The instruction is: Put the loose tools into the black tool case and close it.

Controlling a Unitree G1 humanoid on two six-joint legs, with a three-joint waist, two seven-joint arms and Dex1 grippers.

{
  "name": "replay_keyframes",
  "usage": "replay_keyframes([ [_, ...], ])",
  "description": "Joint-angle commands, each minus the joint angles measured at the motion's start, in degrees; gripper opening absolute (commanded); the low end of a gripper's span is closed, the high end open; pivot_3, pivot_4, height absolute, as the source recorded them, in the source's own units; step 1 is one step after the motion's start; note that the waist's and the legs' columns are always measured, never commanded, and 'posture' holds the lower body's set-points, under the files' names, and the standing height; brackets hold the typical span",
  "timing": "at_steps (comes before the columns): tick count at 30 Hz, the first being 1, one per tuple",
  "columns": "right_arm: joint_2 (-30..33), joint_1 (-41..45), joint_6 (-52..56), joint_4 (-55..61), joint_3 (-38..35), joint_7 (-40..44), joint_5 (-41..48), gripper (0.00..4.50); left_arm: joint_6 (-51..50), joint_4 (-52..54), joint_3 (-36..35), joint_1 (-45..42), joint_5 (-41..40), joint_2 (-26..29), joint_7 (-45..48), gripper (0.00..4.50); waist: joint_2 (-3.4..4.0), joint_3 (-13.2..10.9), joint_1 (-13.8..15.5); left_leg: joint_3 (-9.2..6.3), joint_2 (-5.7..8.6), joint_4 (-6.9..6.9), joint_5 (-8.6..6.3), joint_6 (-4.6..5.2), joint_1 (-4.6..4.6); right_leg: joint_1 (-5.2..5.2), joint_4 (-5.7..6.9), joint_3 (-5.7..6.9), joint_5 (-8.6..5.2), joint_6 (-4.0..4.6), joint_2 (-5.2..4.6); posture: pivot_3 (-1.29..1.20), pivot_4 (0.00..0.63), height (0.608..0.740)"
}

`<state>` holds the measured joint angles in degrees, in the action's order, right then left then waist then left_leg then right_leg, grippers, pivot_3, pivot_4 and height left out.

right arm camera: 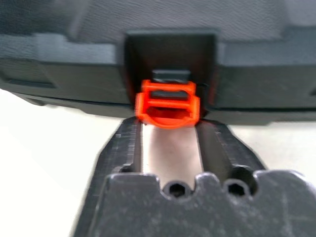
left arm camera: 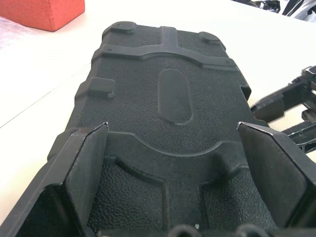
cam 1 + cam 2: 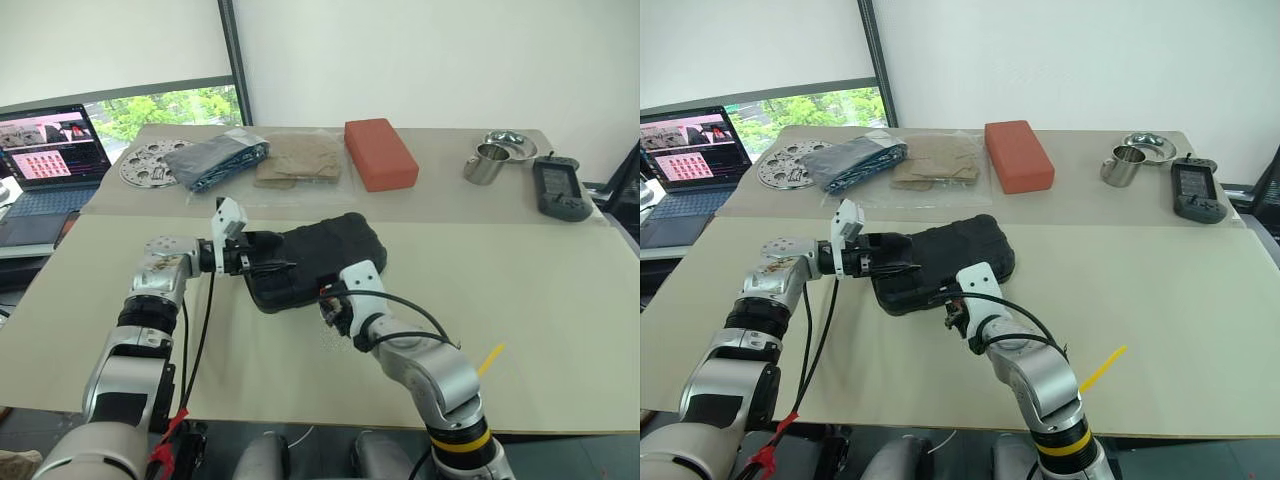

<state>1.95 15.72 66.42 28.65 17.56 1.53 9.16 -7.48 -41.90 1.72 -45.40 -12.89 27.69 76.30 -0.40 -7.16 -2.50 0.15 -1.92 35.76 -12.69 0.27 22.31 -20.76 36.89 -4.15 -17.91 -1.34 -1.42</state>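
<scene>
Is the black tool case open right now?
No, the black tool case lies with its lid down, and the textured lid top faces up in the left wrist view.

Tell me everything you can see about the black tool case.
The black tool case is textured plastic with rounded corners, a ribbed lid and an oval recess. It lies flat and closed on the beige table. The open left gripper straddles one end. The right gripper sits at its orange latch, which hangs at the front edge.

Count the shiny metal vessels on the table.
2: a steel cup and a shallow steel bowl just behind it, touching or nearly so, at the far right of the beige table. None seem hidden.
</scene>
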Motion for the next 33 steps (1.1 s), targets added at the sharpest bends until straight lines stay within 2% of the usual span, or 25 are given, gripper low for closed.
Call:
replay_keyframes([
  [1, 0.0, 2.0, -1.5, 3.5, -0.3, 0.1, -0.7, 1.26, 1.1, -0.1, 2.3, 1.3, 2.1, 0.1, 0.9, 4.5, 0.0, 0.0, 0.0, 0.0, 0.0, 0.0, 0.0, 0.0, 0.0, 0.0, 0.0, 0.0, 0.0, 0.0, 0.0, 0.0, 0.15, 0.74],
  [20, 4.1, 2.3, 0.8, 8.7, 1.7, 1.2, -1.5, 1.26, 14.3, -2.2, 10.5, 3.4, 11.4, -1.5, -1.5, 4.5, 0.03, 0.0, 0.5, 0.0, 0.03, 0.01, 0.0, 0.0, -0.04, 0.2, -0.12, 0.0, -0.01, -0.02, -0.11, 0.0, 0.15, 0.74],
  [33, 4.5, 2.5, 0.7, 10.1, 1.0, 1.3, -1.6, 1.26, 16.1, -4.5, 11.1, 2.9, 11.9, -1.8, -2.2, 4.5, 0.05, 0.1, 0.4, -0.01, 0.04, 0.02, 0.0, 0.0, -0.17, 0.38, -0.17, -0.01, -0.06, -0.1, -0.13, 0.0, 0.15, 0.74],
])
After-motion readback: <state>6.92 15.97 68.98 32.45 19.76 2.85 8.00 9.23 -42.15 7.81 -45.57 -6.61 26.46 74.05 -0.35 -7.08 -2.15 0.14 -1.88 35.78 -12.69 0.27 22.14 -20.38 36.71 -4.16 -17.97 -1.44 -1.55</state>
